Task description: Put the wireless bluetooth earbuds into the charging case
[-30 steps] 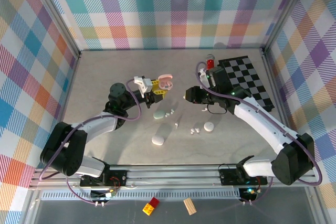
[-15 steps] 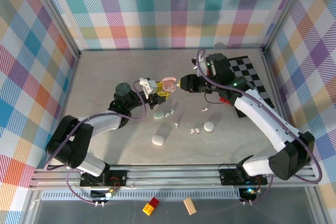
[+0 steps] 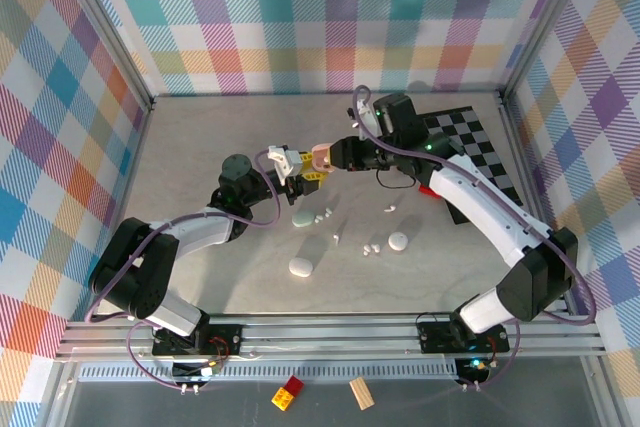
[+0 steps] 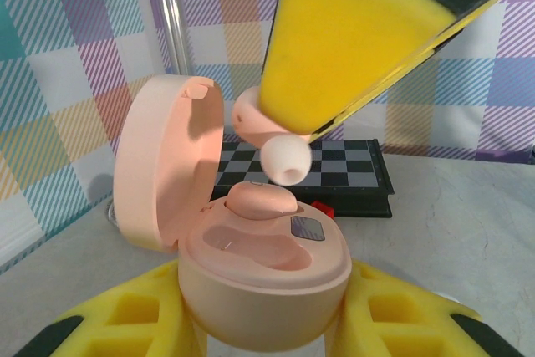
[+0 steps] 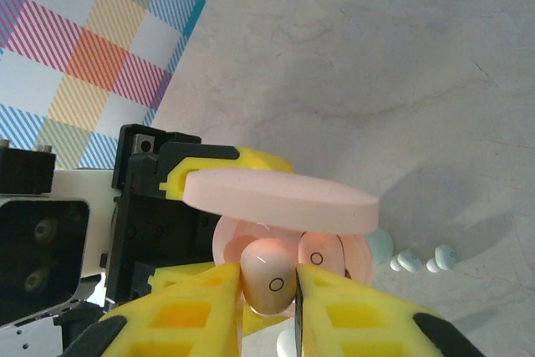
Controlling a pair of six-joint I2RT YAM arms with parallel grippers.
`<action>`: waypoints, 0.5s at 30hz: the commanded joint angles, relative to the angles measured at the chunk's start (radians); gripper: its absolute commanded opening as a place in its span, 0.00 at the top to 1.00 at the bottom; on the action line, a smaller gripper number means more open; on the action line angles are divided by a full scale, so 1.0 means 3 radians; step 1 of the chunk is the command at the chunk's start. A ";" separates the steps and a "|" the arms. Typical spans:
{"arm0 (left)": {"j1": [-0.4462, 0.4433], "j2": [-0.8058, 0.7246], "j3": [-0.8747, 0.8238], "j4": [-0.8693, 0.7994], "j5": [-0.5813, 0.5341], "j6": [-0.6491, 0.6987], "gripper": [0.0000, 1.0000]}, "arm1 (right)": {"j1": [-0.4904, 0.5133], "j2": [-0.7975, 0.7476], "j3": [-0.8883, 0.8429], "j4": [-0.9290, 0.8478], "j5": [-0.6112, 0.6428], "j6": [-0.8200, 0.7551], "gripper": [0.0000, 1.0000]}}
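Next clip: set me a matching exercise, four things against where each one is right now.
Things:
1 pink case
2 upper pink earbud
3 lower pink earbud
4 oval white case

Places:
a seated in its socket
b lying on the table
c pinched between the right fingers
d lid open, clamped between the left fingers

Pairs: 1-d, 2-c, 3-a, 4-b

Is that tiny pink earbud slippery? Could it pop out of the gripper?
Probably slippery: the pink earbud looks glossy and rounded, so it might squirt from the right gripper. Likely very light, being far smaller than the pink charging case.
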 commanded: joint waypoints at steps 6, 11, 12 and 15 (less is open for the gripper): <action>-0.0031 -0.0006 0.0130 0.0045 0.0028 0.0082 0.69 | 0.0069 0.0126 0.0196 -0.0111 -0.0045 -0.0108 0.80; -0.0032 -0.0015 0.0125 0.0052 0.0026 0.0078 0.69 | 0.0107 0.0176 0.0245 -0.0129 -0.0031 -0.0118 0.80; -0.0032 -0.0015 0.0124 0.0052 0.0026 0.0078 0.69 | 0.0111 0.0181 0.0243 -0.0124 -0.0032 -0.0120 0.80; -0.0032 -0.0020 0.0120 0.0049 0.0021 0.0086 0.69 | 0.0117 0.0211 0.0267 -0.0135 -0.0041 -0.0117 0.80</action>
